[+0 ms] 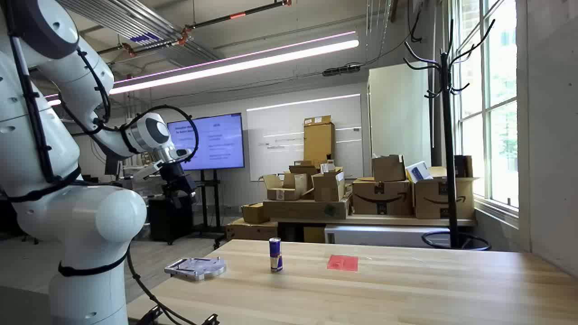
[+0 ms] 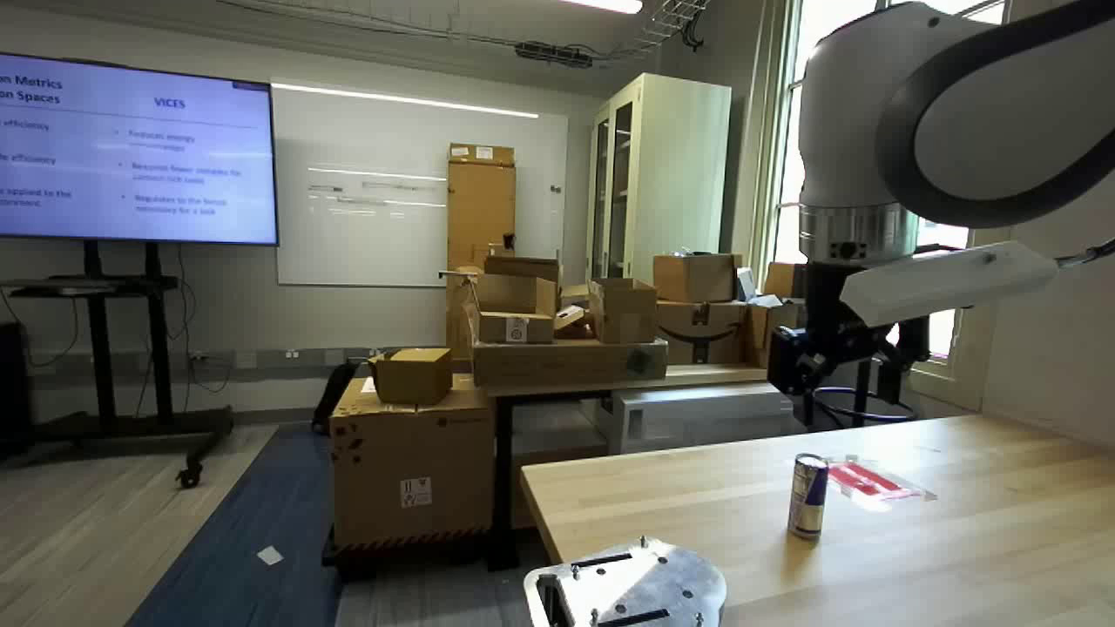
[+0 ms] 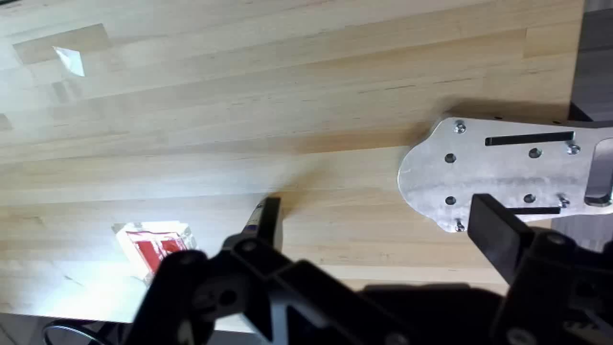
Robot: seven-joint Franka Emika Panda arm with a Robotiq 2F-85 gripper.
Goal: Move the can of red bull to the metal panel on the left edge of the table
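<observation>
Gripper [image 3: 376, 215] aloft; Red Bull can [image 2: 808, 496] upright below.

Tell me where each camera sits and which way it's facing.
An exterior view: slightly above the wooden table, facing the whiteboard; the Franka arm, partly cropped, fills frame left.
An exterior view: near the metal panel, facing the same whiteboard; the wrist and open end effector hang at frame right.
Wrist view: on the wrist, looking down at the wooden table; two fingers show at bottom.
Both exterior views share the Red Bull can, metal panel, television and whiteboard.
</observation>
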